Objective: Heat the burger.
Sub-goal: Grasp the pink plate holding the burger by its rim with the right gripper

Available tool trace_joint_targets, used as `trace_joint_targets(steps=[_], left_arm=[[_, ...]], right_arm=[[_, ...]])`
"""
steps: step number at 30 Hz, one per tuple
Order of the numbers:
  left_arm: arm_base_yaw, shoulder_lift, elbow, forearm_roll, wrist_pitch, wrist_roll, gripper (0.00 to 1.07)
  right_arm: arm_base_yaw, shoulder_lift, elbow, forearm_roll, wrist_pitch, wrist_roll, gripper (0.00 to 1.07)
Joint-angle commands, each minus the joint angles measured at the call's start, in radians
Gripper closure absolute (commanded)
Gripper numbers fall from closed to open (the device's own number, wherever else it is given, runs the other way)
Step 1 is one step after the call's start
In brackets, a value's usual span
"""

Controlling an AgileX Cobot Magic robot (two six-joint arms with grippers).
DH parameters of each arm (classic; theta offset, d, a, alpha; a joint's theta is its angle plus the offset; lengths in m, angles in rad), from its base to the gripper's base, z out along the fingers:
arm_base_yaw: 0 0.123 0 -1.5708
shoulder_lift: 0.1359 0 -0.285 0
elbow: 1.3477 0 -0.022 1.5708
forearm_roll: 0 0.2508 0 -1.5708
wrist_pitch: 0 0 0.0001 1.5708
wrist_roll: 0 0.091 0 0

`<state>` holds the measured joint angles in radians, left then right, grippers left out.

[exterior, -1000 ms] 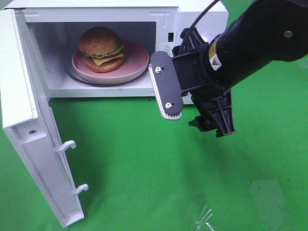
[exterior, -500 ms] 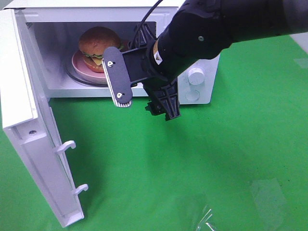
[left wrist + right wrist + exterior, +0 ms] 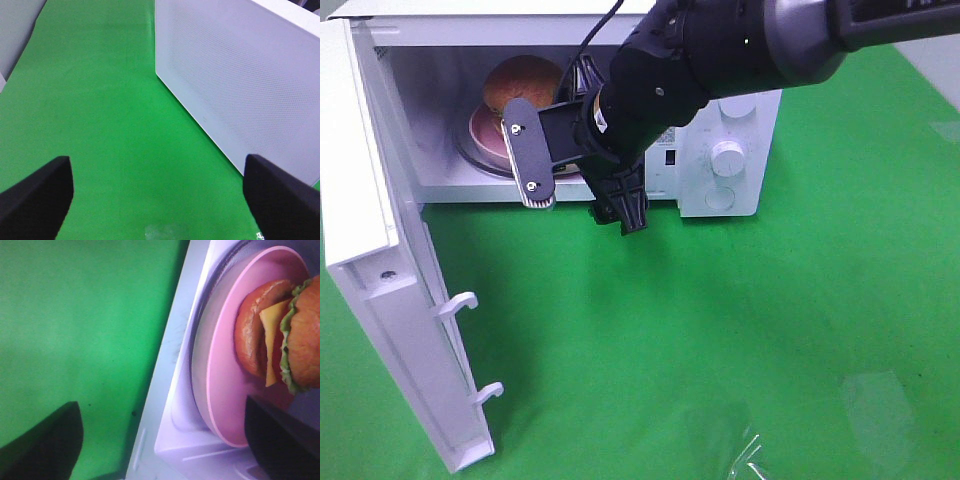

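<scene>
Exterior high: the burger sits on the pink plate inside the microwave, just behind the spread, empty right hand, which has moved left. Left wrist: left hand released, empty. Right wrist: burger beyond the fingertips.

We see a table covered in bright green cloth, evenly lit, with soft shadows. A white microwave stands at the back, its door swung wide open at left.
</scene>
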<state>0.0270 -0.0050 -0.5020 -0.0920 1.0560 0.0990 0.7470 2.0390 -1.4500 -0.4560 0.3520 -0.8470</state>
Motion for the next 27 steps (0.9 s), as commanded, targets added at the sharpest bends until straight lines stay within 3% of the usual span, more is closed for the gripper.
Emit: trace_joint_targets(steps=[1, 16, 27], left_arm=[[0.004, -0.02, 0.002, -0.004, -0.013, -0.002, 0.22], [0.004, -0.02, 0.002, -0.004, -0.013, -0.002, 0.22], [0.004, -0.02, 0.002, -0.004, -0.013, -0.002, 0.22]], right_arm=[[-0.018, 0.06, -0.062, 0.0, -0.008, 0.002, 0.23], [-0.024, 0.241, -0.296, 0.008, 0.012, 0.001, 0.26], [-0.06, 0.323, -0.388, 0.061, 0.023, -0.028, 0.28]])
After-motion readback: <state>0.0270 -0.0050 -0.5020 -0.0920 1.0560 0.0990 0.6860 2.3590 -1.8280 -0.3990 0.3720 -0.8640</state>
